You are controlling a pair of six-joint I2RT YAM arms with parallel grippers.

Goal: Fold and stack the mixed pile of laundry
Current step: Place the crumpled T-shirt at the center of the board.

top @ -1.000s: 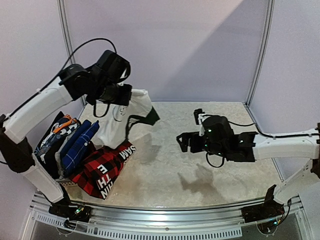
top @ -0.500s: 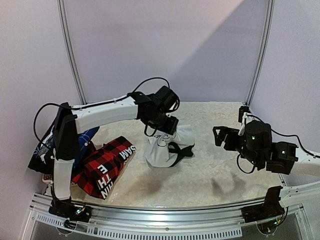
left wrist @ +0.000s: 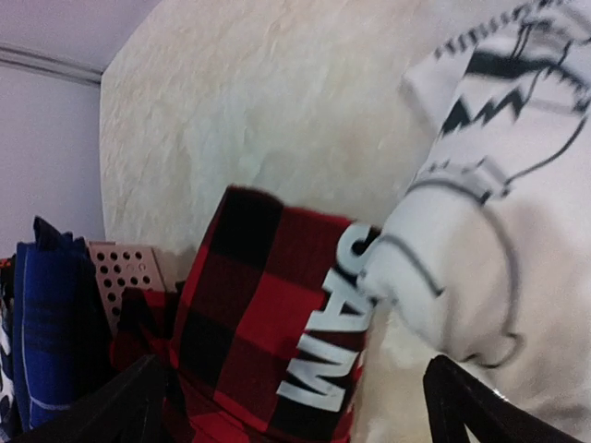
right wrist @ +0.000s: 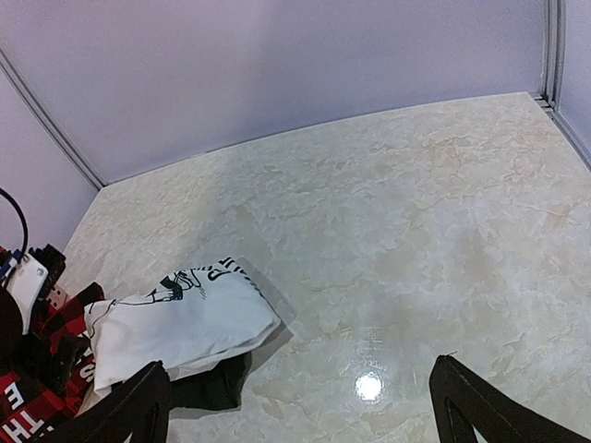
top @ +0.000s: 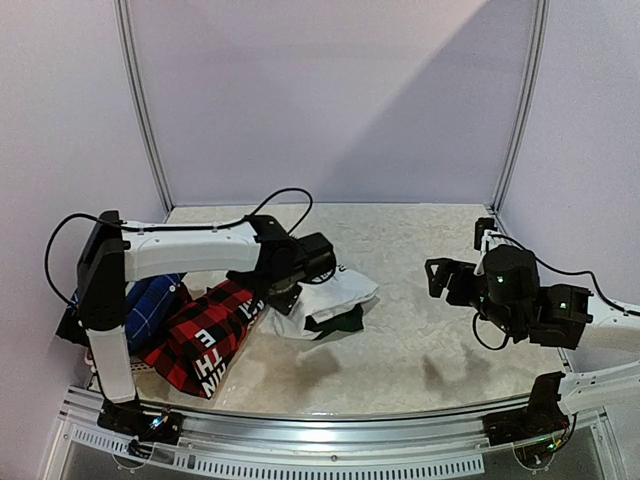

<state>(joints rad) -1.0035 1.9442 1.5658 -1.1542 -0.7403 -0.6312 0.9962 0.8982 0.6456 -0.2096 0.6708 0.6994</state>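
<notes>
The white-and-green T-shirt (top: 338, 292) lies crumpled left of centre, touching the red-black plaid shirt (top: 205, 335), probably set apart from the pile for folding; the left gripper (left wrist: 294, 369) hangs over both, spread wide and empty; the right gripper (right wrist: 297, 369), equally wide and empty, hovers well right.

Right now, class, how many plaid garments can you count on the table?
2: the red-black plaid shirt lies front left in the top view; the blue plaid piece sits just left of it. Others may be hidden beneath them.

The T-shirt (top: 335, 295) lies on the table (top: 430, 340) right of the plaid shirt (top: 205, 340), perhaps touching its edge
</notes>
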